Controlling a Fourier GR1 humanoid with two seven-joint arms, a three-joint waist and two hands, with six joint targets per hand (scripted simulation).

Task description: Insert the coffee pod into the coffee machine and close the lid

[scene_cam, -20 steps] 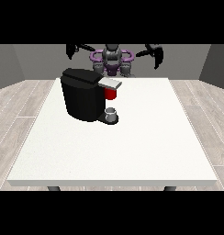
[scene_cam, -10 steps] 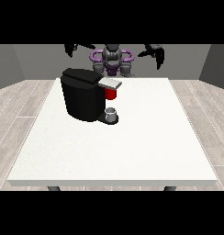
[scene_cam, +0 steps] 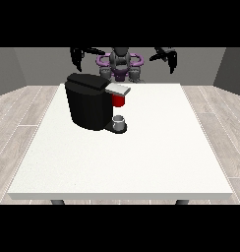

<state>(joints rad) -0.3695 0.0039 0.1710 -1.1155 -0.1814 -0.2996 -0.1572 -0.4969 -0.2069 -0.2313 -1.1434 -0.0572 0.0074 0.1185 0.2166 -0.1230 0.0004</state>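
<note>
A black coffee machine stands on the white table, left of centre toward the far edge. A grey lid lies level over a red part at its front. A small grey cup rests on the machine's base below. No separate pod shows. The hand at the view's left hangs raised above and behind the machine, apart from it, holding nothing. The hand at the view's right is raised over the table's far edge, also holding nothing. Both hands have fingers hanging relaxed.
The robot's torso sits behind the far table edge. Wooden floor surrounds the table.
Both hands have shifted only slightly, still raised at shoulder height. The coffee machine and cup have not moved.
</note>
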